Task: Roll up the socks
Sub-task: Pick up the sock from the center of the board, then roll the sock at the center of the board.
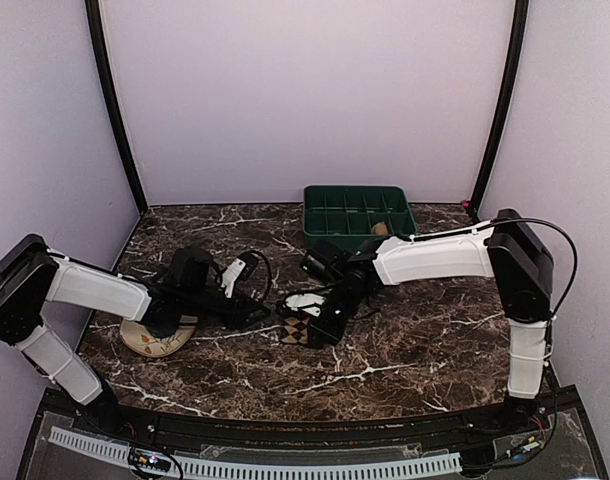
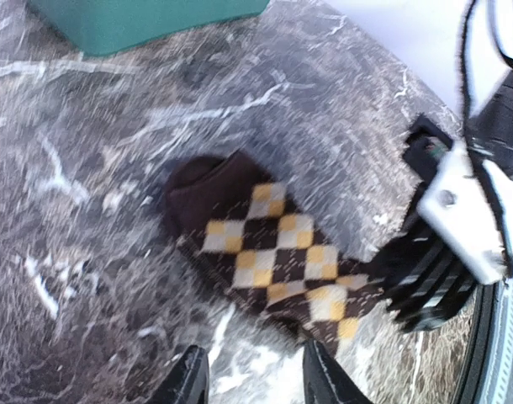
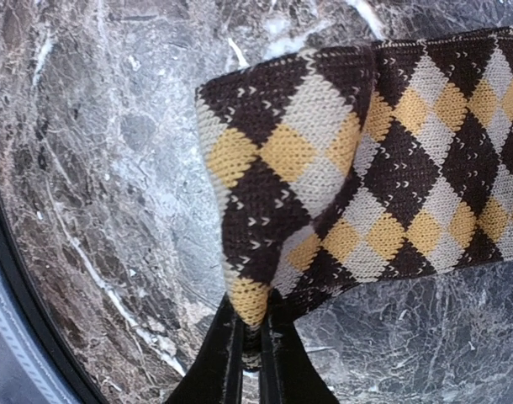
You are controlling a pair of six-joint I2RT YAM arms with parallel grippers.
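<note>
Right tool (image 3: 255, 328) is pinching shut on the edge of the argyle sock (image 3: 366, 185), with brown, cream and yellow diamonds bunching up between the fingers. The rest of the sock is lying spread on the marble bench (image 1: 415, 345), about mid-bench, with its plain brown cuff pointing away from the gripped end.

Left tool (image 2: 256, 379) is hovering just beside the sock's patterned side. Its fingers are standing partly apart and nothing is sitting between them. The fingers are not touching the fabric.

A green compartment tray (image 1: 357, 212) is sitting at the back of the bench, apart from the sock. One near-row compartment is holding a small tan item (image 1: 380, 228), too small to identify; the others are looking dark.

A round cream dish (image 1: 145, 345) is lying on the left, partly under the left arm.
</note>
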